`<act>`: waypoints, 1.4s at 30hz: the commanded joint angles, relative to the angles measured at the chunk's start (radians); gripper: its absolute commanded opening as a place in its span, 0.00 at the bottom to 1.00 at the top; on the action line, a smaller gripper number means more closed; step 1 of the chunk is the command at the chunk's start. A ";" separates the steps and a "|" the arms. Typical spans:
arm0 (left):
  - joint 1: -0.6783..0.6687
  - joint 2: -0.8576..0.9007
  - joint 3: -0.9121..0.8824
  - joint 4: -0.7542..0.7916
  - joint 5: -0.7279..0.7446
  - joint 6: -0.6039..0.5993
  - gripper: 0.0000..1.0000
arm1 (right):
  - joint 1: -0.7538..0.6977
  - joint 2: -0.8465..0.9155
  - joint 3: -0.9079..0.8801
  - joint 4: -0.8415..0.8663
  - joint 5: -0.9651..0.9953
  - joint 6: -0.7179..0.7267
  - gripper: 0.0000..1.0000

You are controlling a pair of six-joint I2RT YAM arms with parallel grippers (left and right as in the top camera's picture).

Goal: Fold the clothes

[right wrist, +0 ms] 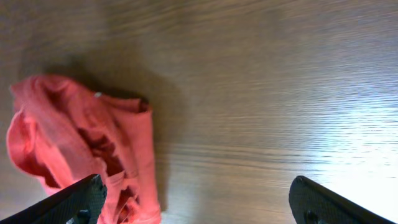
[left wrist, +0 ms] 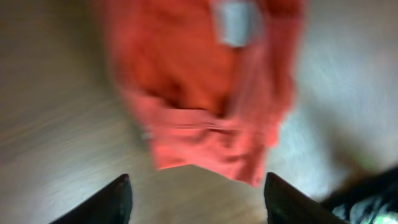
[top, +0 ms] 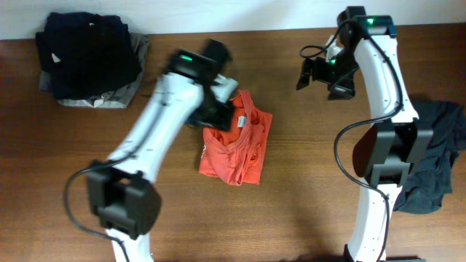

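Overhead: the red-orange T-shirt [top: 237, 142] lies bunched in a rough fold at the middle of the wooden table [top: 306, 204]. The left gripper [top: 218, 102] hangs over its far left edge. The right gripper [top: 320, 76] hovers far and to the right, well apart from it. A pile of dark garments [top: 87, 54] sits far left, and a charcoal garment [top: 437, 164] lies at the right edge.

Left wrist: the picture is blurred. The left fingers [left wrist: 106, 202] stand apart with nothing between them, and the shirt lies beyond, its white tag [left wrist: 235, 22] showing.

Right wrist: the right fingers [right wrist: 329, 202] are spread wide and empty over bare wood, with the shirt to the left.
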 commanded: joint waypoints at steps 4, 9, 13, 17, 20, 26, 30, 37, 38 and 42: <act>0.215 -0.040 0.020 -0.001 -0.026 -0.108 0.99 | 0.160 -0.003 0.008 -0.002 -0.042 -0.012 0.99; 0.322 -0.040 0.016 -0.002 -0.026 -0.108 0.99 | 0.292 -0.002 0.008 0.001 0.106 0.061 0.87; 0.356 -0.040 0.011 -0.002 -0.026 -0.108 0.99 | 0.377 0.000 0.008 0.002 0.264 0.156 0.75; 0.359 -0.040 0.011 -0.001 -0.026 -0.107 0.99 | 0.415 0.013 0.008 0.011 0.269 0.193 0.64; 0.359 -0.040 0.011 0.000 -0.026 -0.107 0.99 | 0.431 0.035 0.008 0.014 0.265 0.200 0.64; 0.359 -0.040 0.011 0.005 -0.027 -0.107 0.99 | 0.474 0.075 0.008 0.038 0.235 0.200 0.64; 0.359 -0.040 0.011 0.005 -0.027 -0.107 0.99 | 0.494 0.089 0.008 0.069 0.235 0.200 0.64; 0.359 -0.040 0.011 0.003 -0.027 -0.107 0.99 | 0.499 0.121 0.008 0.091 0.235 0.200 0.55; 0.359 -0.040 0.011 0.003 -0.027 -0.107 0.99 | 0.499 0.126 0.008 0.092 0.235 0.200 0.55; 0.359 -0.040 0.011 0.002 -0.028 -0.107 0.99 | 0.499 0.142 0.008 0.092 0.239 0.200 0.49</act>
